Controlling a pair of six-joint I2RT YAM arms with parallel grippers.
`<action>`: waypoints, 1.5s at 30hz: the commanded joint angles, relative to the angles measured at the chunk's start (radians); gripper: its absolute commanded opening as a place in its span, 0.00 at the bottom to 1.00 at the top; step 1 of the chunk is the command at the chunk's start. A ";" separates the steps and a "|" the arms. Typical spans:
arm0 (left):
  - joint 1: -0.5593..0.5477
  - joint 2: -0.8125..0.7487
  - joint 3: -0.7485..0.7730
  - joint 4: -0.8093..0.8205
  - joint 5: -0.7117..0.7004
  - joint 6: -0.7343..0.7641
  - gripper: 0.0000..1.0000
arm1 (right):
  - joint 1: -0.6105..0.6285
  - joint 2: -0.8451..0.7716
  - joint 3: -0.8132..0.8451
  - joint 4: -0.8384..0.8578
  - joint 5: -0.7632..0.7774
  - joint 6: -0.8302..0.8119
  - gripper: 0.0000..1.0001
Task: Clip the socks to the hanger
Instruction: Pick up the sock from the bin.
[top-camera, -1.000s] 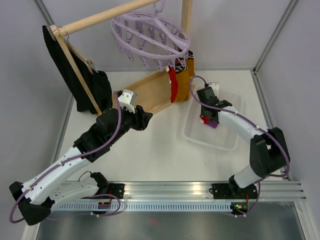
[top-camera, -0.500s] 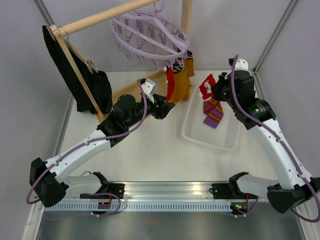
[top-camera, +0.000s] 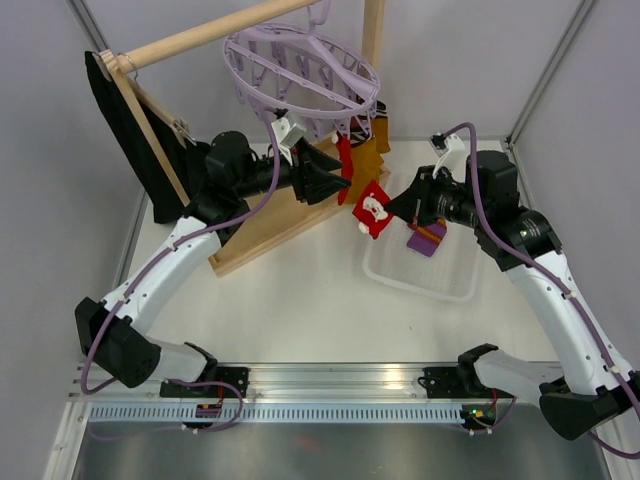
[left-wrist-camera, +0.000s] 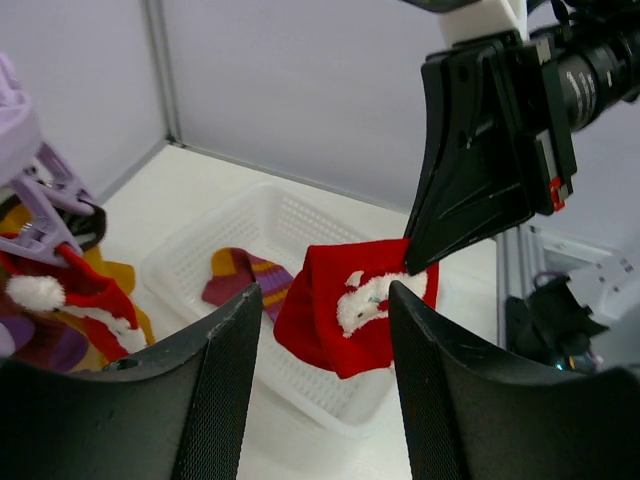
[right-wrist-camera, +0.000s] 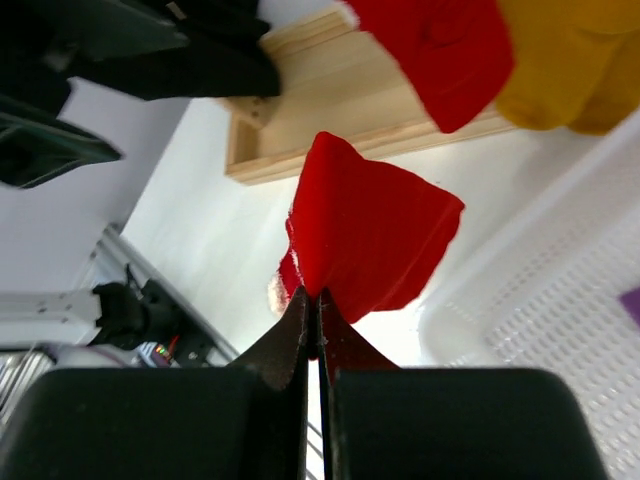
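Bright, even light; soft shadows; wrist foregrounds blurred

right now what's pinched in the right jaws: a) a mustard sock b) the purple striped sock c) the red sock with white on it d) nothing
c: the right jaws are shut on the red sock, held in the air, while the purple striped sock lies in the white basket.

The top camera sits high up behind the 2 arms and looks down on the whole table (top-camera: 300, 300). The left wrist camera looks sideways past the left gripper (left-wrist-camera: 322, 295), close to the red sock (left-wrist-camera: 345, 320) and the white basket (left-wrist-camera: 185, 265). The right wrist camera looks down past the right gripper (right-wrist-camera: 312, 305), very near that sock. All 3 views share it.
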 joint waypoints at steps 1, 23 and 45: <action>0.019 0.021 0.026 -0.076 0.231 0.026 0.59 | -0.001 -0.024 -0.016 0.056 -0.191 0.016 0.00; 0.019 0.005 -0.107 0.008 0.336 -0.077 0.60 | 0.028 0.005 -0.023 0.174 -0.292 0.083 0.00; 0.016 -0.200 -0.305 0.137 0.259 -0.426 0.02 | 0.133 0.048 -0.065 0.157 0.151 -0.058 0.28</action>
